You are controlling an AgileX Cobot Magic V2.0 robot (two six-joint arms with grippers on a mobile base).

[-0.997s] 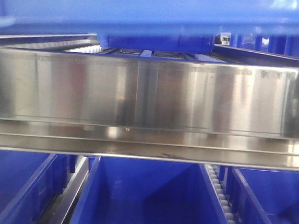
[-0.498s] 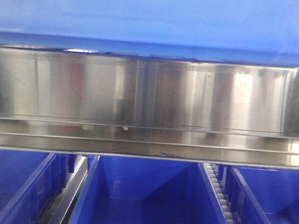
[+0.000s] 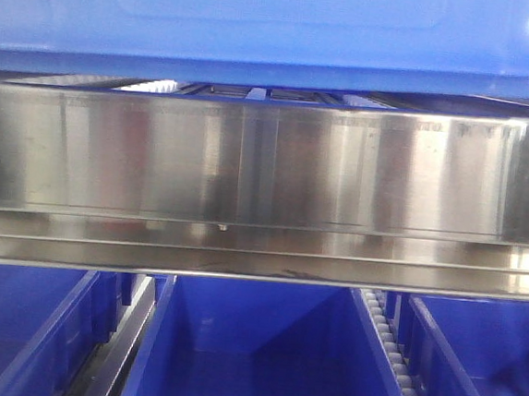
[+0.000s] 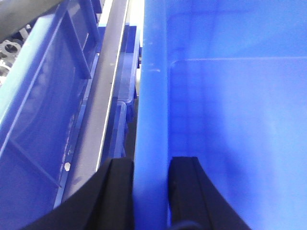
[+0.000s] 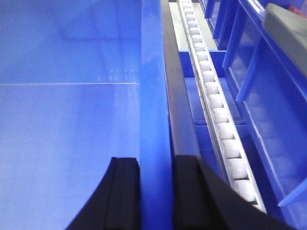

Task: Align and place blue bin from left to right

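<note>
Each wall of the blue bin (image 4: 230,120) sits between jaws — left gripper (image 4: 151,191) and right gripper (image 5: 157,194) both pinch it.

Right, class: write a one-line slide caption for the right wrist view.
Right claw clamps a side wall of the blue bin, beside a white roller track.

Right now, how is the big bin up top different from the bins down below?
The big bin is lighter blue; the lower bins are darker. The big bin is above the steel rail; the lower bins stand side by side under it. The left gripper and right gripper each clamp a wall of the big bin; no gripper shows at the lower bins. Both are blue plastic and open-topped.
</note>
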